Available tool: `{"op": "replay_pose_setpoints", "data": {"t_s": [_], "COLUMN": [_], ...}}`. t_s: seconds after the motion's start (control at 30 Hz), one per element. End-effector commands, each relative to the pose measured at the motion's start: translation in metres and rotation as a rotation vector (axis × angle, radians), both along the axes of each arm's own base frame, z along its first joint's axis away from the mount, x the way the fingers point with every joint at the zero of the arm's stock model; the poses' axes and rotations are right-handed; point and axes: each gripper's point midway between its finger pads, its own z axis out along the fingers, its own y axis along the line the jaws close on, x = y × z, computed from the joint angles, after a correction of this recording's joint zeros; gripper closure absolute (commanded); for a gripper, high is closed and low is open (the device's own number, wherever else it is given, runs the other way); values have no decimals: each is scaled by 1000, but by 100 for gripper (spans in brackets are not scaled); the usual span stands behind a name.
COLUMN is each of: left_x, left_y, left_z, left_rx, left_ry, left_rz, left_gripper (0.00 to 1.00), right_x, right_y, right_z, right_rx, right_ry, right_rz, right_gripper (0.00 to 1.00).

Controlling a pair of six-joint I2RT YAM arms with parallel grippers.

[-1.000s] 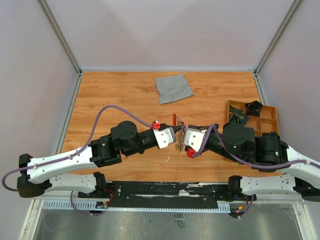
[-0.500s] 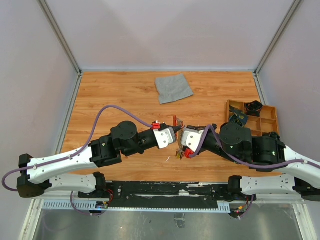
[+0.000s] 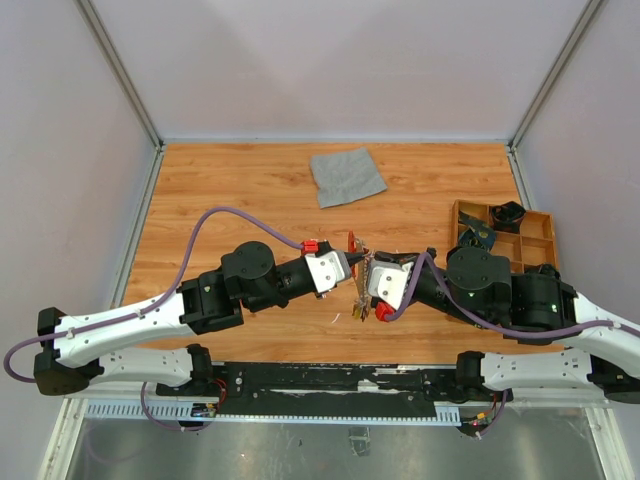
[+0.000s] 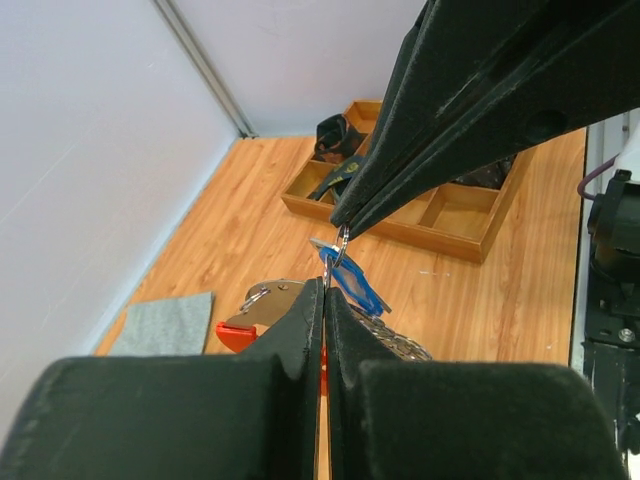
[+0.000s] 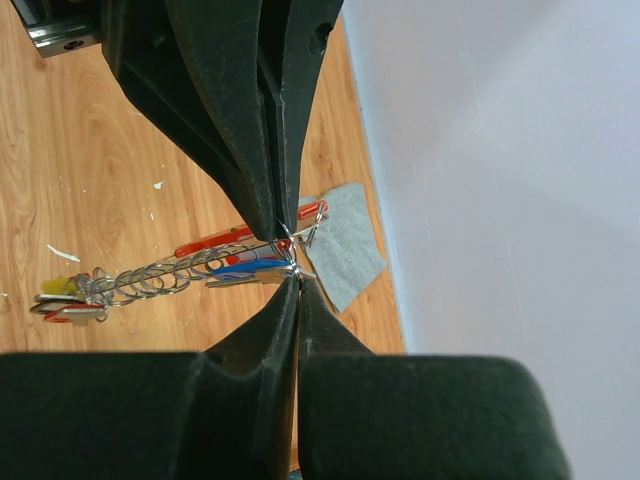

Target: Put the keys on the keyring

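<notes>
**A:** Where is the red oval clip keyring (image 5: 215, 242) with the thin silvery chain (image 5: 150, 280)?

**B:** Between the two arms, over the wooden table (image 3: 230, 190), near the middle of its near edge. The clip sits just beside both sets of fingertips, and the coiled chain trails away from it.

**A:** And the grippers?

**B:** The left gripper (image 4: 323, 295) has its fingers pressed together. So does the right gripper (image 5: 293, 285). Their tips almost meet, each pinching a small silvery wire ring (image 4: 339, 243).

**A:** Any keys on it?

**B:** A blue-headed silvery key (image 4: 355, 287) hangs at that ring, next to the clip. A yellow-headed key (image 5: 55, 290) and a red-headed key (image 5: 65, 316) sit at the chain's far end. The chain does not touch the wood.

**A:** What else is there?

**B:** A grey cloth square (image 3: 347, 176) lies near the far edge. A wooden compartment tray (image 3: 535, 228) stands at the right edge with dark items inside.
</notes>
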Motion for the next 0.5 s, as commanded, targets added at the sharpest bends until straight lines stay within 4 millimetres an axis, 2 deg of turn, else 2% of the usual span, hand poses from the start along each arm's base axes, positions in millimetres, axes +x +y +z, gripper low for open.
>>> {"op": "replay_pose_setpoints", "data": {"t_s": [0.0,0.47], "left_x": [-7,-6], "left_y": [-2,-2], "left_z": [37,34], "left_rx": [-105,-94], "left_ry": [-16,-15], "left_rz": [-28,-20], "left_gripper": [100,99], "right_x": [-9,-7], "right_y": [4,-1], "right_z": [19,24], "right_rx": [58,67], "right_ry": [-23,-39], "right_rz": [48,34], "right_gripper": [99,99]}}
